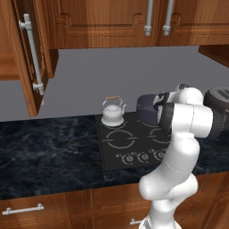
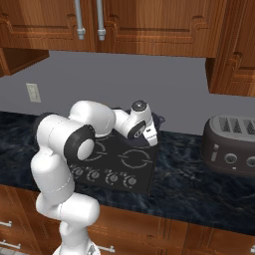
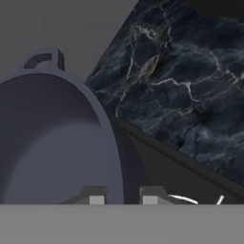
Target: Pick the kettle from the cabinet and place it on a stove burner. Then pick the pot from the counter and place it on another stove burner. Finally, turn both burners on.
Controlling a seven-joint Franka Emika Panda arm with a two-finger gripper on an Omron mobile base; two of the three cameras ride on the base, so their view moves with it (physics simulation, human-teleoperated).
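Kettle (image 1: 112,113) is already parked on the back-left burner of the cooktop (image 1: 117,147), so that part looks done. Pot (image 3: 52,143) is next: the gripper (image 3: 123,199) has its two fingers nearly closed with the pot's rim wall pinched between them, one finger inside and one outside, and the pot sits over the back-right of the cooktop, near the counter (image 3: 181,81). Can't tell if it's touching the glass or hanging just above. Left to do, by the look of it: let go and turn both knobs (image 2: 102,176)
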